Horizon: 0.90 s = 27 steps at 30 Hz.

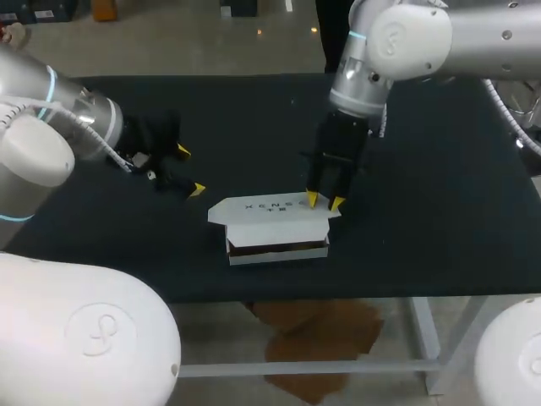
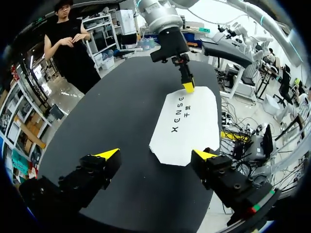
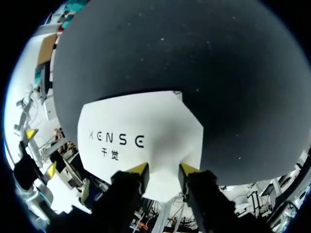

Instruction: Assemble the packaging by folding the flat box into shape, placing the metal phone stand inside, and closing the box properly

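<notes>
Well — box formed, lid not quite down.
White box [image 1: 275, 222] sits near the six o'clock edge of the table [image 1: 439, 169], a dark gap showing under its lid. My right gripper [image 1: 325, 201] touches the lid's three o'clock end, fingers partly open — my left gripper [image 1: 189, 171] hangs at the box's ten o'clock, spread wide, clear of it.

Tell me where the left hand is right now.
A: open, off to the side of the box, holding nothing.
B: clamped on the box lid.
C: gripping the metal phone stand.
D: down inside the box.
A: the left hand is open and empty, apart from the white box; only the right hand is at the lid.
</notes>
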Motion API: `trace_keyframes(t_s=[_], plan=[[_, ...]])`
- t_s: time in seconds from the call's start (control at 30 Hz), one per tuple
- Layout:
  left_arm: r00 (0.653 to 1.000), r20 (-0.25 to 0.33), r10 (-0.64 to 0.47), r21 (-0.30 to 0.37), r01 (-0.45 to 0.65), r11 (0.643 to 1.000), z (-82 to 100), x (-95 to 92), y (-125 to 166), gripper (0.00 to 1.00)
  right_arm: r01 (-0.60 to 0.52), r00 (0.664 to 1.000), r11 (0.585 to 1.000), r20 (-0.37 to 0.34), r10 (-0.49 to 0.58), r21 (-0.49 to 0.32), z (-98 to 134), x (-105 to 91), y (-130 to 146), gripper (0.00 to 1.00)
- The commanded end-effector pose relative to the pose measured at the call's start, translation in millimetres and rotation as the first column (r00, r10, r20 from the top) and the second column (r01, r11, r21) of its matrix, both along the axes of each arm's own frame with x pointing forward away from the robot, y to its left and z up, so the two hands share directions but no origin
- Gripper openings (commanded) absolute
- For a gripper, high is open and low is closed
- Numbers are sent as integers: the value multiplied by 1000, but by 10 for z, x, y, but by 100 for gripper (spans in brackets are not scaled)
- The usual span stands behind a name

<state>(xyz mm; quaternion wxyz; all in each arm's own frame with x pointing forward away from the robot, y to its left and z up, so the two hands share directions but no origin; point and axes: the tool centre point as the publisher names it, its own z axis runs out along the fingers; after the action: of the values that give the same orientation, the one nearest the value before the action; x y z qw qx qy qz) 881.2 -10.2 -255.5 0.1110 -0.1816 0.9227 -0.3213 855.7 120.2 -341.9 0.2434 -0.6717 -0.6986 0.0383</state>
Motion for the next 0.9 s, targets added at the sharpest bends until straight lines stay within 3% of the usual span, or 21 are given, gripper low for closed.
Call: trace_keyframes(t_s=[0.03,0.37,0.4,0.47,0.57,0.6,0.9], plan=[[675,-364,642,53,-673,738,-22,191,-35,100,5,1000,1000,9,-5,-5,-9,-24,5,44],[675,-364,642,53,-673,738,-22,191,-35,100,9,999,1000,34,-9,5,-9,-23,-7,43],[639,-387,665,64,-701,711,-37,217,-54,100,9,999,1000,38,-9,9,-12,-28,-5,44],[518,-431,739,104,-785,611,-100,259,-109,100,9,999,1000,41,-9,11,-17,-37,2,44],[213,-433,876,184,-930,318,-153,309,-144,100,9,999,1000,46,-10,10,-23,-46,3,43],[122,-376,919,190,-960,206,-165,296,-151,100,10,999,1000,47,-10,11,-25,-50,0,43],[122,-376,919,190,-960,206,-165,296,-151,100,9,997,1000,75,-10,24,-35,-55,-13,44]])
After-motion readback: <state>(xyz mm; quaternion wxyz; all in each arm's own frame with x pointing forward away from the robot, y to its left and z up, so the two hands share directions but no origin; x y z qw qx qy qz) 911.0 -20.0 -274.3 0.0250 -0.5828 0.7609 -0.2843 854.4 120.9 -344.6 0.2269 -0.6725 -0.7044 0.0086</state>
